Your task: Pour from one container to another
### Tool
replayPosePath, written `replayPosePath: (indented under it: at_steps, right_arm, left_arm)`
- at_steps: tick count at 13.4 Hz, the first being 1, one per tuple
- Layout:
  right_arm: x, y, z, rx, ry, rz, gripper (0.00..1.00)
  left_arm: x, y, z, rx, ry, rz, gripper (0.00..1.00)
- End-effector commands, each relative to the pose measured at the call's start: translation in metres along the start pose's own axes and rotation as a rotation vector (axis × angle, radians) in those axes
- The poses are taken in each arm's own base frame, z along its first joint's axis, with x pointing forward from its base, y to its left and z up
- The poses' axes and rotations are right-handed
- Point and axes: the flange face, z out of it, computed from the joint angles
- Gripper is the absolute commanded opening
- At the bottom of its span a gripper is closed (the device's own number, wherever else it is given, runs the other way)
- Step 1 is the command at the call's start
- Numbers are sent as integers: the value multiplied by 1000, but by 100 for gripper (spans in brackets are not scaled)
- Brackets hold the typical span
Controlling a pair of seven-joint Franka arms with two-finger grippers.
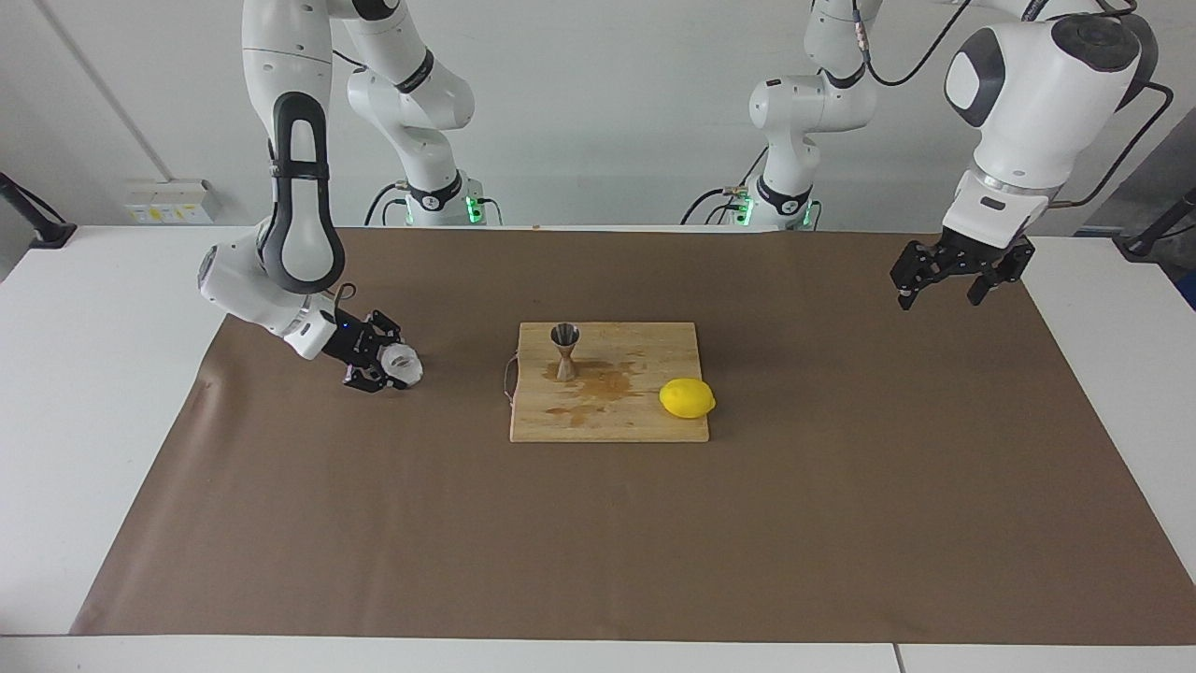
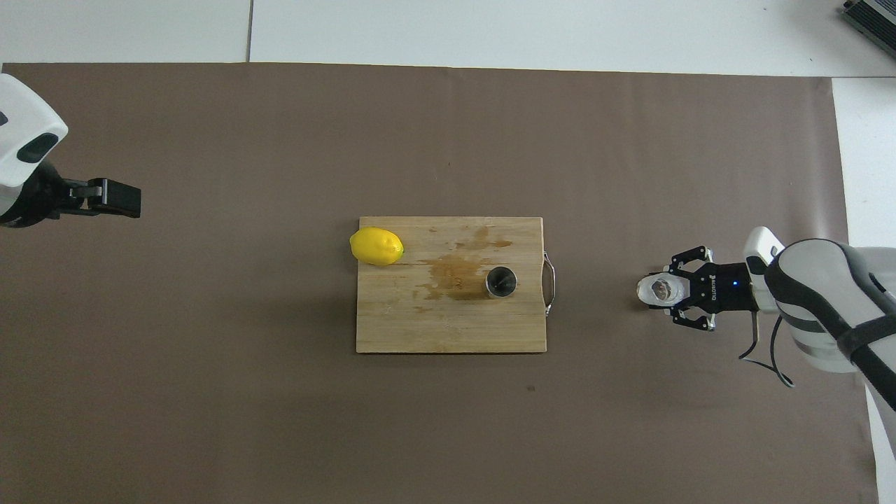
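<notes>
Right gripper (image 1: 391, 363) clamped on glass cup (image 1: 404, 365), low over counter (image 1: 598, 542) beside cutting board (image 1: 607, 421). Carry level; tip slowly over steel jigger (image 1: 564, 350) on board. Left gripper (image 1: 951, 279) waits, fingers apart.

Right arm bends low, forearm dropping steeply, wrist angled sideways, and its claw (image 1: 391, 365) sits just off the tabletop with fingers clamped on the glass cup (image 1: 404, 364). Left arm waits, elbow high, its claw (image 1: 953, 280) hanging downward, fingers spread apart.
</notes>
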Motion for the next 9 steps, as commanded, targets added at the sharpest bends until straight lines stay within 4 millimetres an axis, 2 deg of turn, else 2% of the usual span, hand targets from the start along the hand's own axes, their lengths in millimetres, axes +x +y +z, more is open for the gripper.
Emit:
replayPosePath:
  at_steps: [1, 3, 7, 9]
  right_arm:
    - [3, -1, -2, -4, 31, -2, 0]
    - [15, 2, -8, -15, 27, 24, 0]
    - [70, 10, -16, -39, 14, 44, 0]
    - [106, 14, -16, -41, -1, 26, 0]
  left_arm:
    - [-9, 2, -5, -10, 12, 18, 100]
    - [-8, 0, -4, -10, 15, 20, 100]
    - [-9, -5, -3, -9, 10, 2, 100]
    - [-8, -5, -23, -10, 34, -1, 100]
